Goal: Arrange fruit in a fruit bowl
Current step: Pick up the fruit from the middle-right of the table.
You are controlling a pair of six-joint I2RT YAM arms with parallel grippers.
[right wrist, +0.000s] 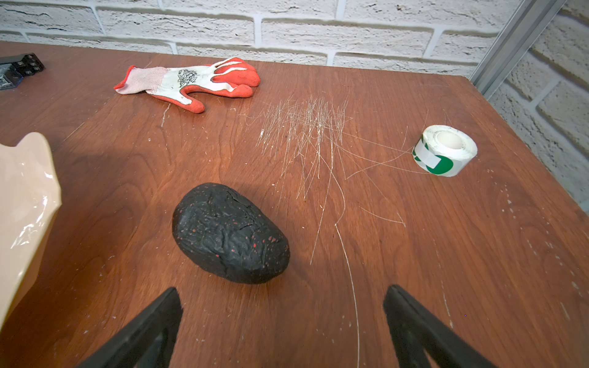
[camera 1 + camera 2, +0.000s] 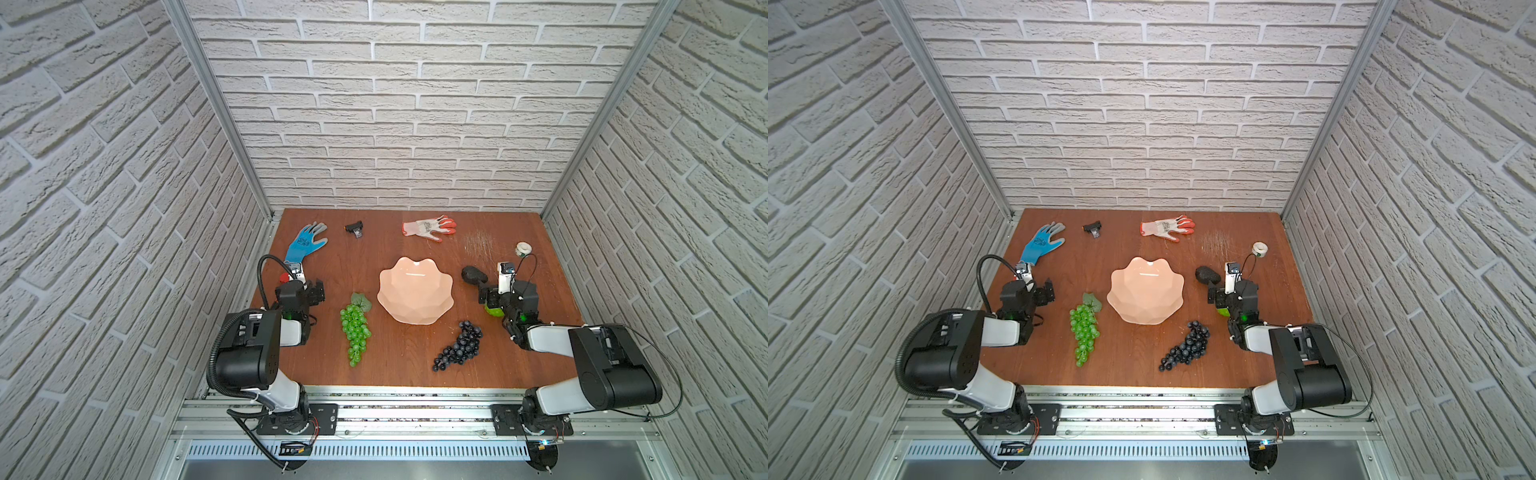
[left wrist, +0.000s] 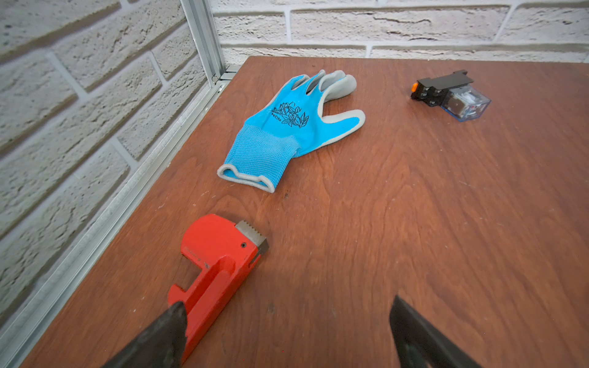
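Note:
The pale peach fruit bowl (image 2: 415, 291) (image 2: 1145, 291) stands empty mid-table; its rim (image 1: 22, 197) shows in the right wrist view. A green grape bunch (image 2: 355, 328) (image 2: 1084, 330) lies to its left and a dark grape bunch (image 2: 459, 347) (image 2: 1185, 347) at its front right. The dark bumpy avocado-like piece (image 2: 473, 274) (image 1: 229, 232) lies right of the bowl, just ahead of my open right gripper (image 1: 282, 296) (image 2: 483, 287). A bright green round fruit (image 2: 492, 311) (image 2: 1222, 311) is mostly hidden under the right arm. My left gripper (image 3: 287, 306) (image 2: 318, 289) is open and holds nothing.
A red pipe wrench (image 3: 216, 255) lies by the left gripper's finger, near the left wall. At the back are a blue glove (image 2: 306, 243) (image 3: 287, 133), a small black relay (image 2: 354, 228) (image 3: 452, 95), a white-orange glove (image 2: 430, 227) (image 1: 191, 79) and a tape roll (image 2: 524, 249) (image 1: 444, 149).

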